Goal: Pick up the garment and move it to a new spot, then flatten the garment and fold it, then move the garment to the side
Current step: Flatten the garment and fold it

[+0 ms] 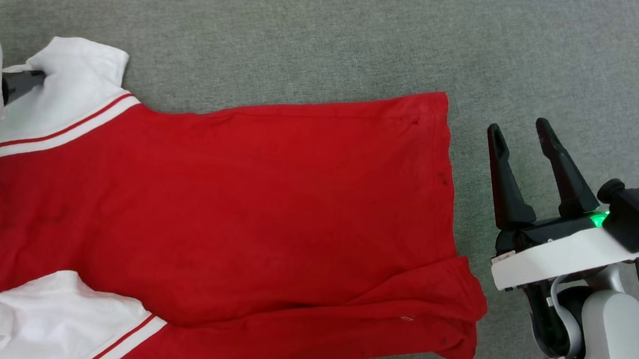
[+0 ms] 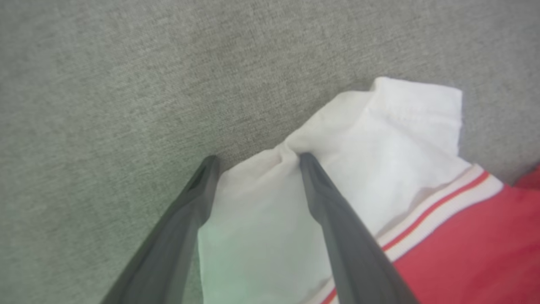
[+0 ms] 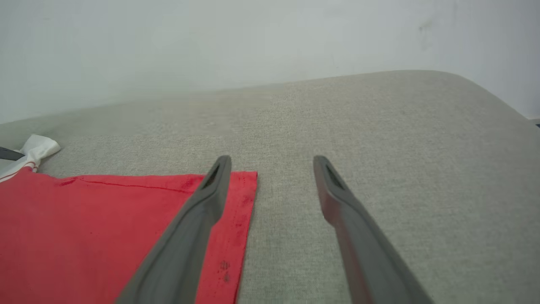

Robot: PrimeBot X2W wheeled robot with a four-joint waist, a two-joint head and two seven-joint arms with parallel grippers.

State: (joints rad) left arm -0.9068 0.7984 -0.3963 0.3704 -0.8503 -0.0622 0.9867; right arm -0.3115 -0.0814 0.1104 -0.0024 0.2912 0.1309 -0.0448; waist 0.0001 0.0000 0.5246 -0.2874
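- The garment (image 1: 272, 198) lies spread on the grey surface (image 1: 308, 30), its long axis running across the robot: the white sleeves are at the robot's left and the red hem (image 1: 448, 172) at its right
- The left gripper (image 2: 258, 158) sits at the far sleeve (image 2: 379, 139) with its jaws apart and not clamped; white cloth lies between the fingers, and one fingertip (image 2: 306, 162) presses a small pucker into the sleeve
- The right gripper (image 1: 519, 128) is released, jaws wide, just beside the hem and clear of the cloth; in its wrist view one finger (image 3: 213, 190) lies over the hem's far corner, the other over bare surface
- Each arm is thus nearer one end of the long axis: the left has the shoulder end, the right the hem end
- The near hem corner (image 1: 446, 303) is doubled over and rumpled, so the cloth is not yet flat
- Judged from this, the step in hand is flattening; the right gripper would need to go leftward onto the hem to pull against the left along that axis
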